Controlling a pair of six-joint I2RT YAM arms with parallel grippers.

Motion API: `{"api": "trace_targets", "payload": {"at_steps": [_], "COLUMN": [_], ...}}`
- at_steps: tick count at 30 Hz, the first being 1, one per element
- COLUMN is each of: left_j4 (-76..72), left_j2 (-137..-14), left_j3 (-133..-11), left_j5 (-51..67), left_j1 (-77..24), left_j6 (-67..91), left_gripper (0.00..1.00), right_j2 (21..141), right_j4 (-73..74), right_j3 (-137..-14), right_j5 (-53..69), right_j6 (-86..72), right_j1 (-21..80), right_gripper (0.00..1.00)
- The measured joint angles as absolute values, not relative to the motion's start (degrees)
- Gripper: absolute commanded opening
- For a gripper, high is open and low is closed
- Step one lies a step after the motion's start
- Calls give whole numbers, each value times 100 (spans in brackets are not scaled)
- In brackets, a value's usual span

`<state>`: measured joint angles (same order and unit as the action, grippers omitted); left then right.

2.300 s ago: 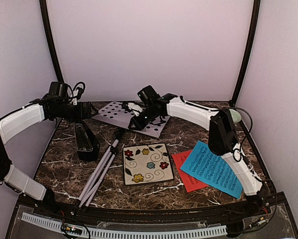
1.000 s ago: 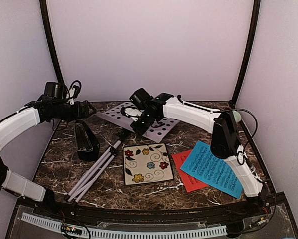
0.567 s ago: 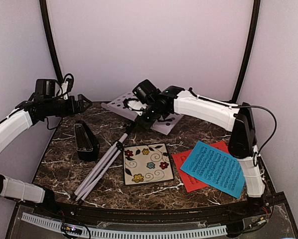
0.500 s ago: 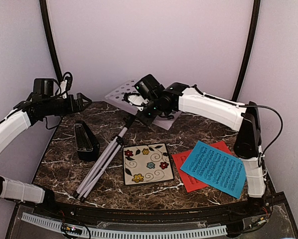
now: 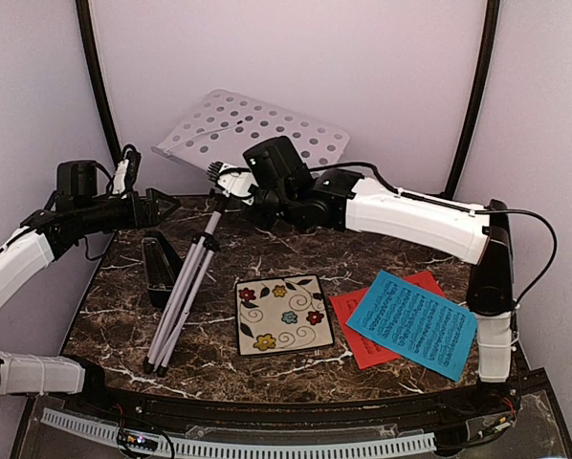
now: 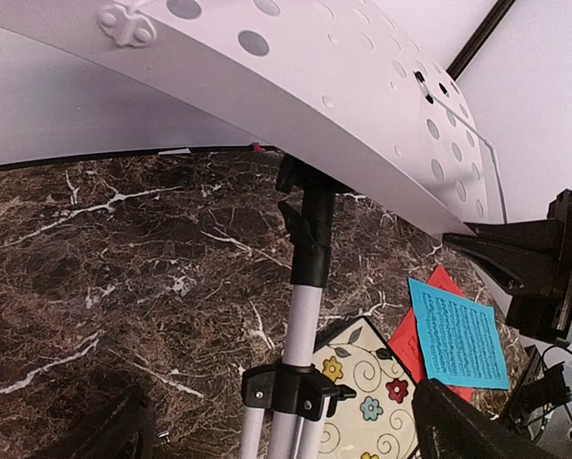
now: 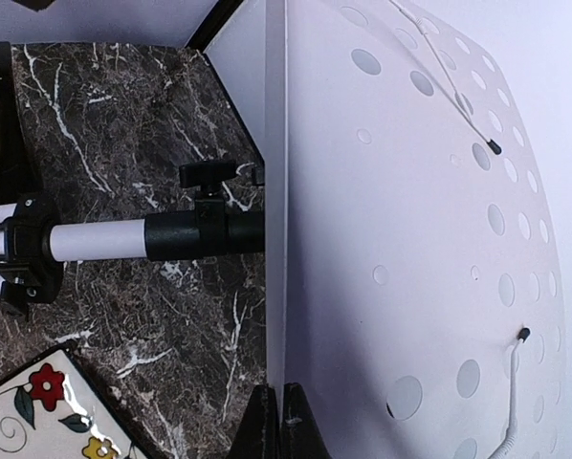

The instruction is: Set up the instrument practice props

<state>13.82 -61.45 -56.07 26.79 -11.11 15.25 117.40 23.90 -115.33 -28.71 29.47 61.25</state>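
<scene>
Work is on getting the music stand (image 5: 257, 129) upright. Its perforated desk is lifted near the back wall, the pole leans, and the tripod legs (image 5: 179, 298) are bunched together with their feet on the worktop (image 5: 123, 316). The right gripper (image 5: 231, 182) reaches across from the right, fingers (image 7: 264, 421) clamped on the desk's lower edge. The left gripper (image 5: 165, 203) hovers beside the pole, fingers apart, holding nothing. Next, I judge, the legs need spreading while the desk is held. The metronome (image 5: 158, 273) sits left of the legs. The blue sheet (image 5: 410, 325) overlaps the red sheet (image 5: 345, 304) at the right.
</scene>
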Motion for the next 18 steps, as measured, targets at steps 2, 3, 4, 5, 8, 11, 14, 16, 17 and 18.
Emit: {"api": "trace_targets", "payload": {"at_steps": [2,3,4,5,8,11,14,16,17,18], "left_j4": [1282,1203,1120,1041,825,661,548,447,423,414], "left_j2": [-6023,-5961,-5889,-5815,-5623,-5481,-5382,-5325,-5293,-5262], "left_j3": [-5450,-5371,-5293,-5216,-5050,-4989,-4969,-4888,-4818,-4746], "left_j5": [2764,2805,2842,2877,2976,3057,3114,3159,3194,3225], "left_j1": [-1118,-1118,-1122,-1127,-1160,-1190,-1203,-1227,-1243,-1262], "left_j6": [1516,1516,1516,1514,1511,1476,1420,1389,1376,1356], "left_gripper": [95,95,94,94,91,89,84,81,80,79], "right_j2": [11740,11734,11708,11664,11463,11192,10938,10827,10790,10739], "right_j4": [2204,2104,1970,1859,1581,1236,836,572,449,294], "right_j3": [-11522,-11500,-11445,-11371,-11113,-10825,-10595,-10506,-10471,-10436], "right_j5": [-2965,-3004,-3044,-3063,-3127,-3203,-3310,-3411,-3459,-3516], "right_j6": [3159,3260,3369,3461,3675,3885,4121,4283,4357,4453], "right_j1": [6173,6200,6230,6257,6316,6348,6351,6348,6346,6344], "right_gripper": [0,0,0,0,0,0,0,0,0,0]}}
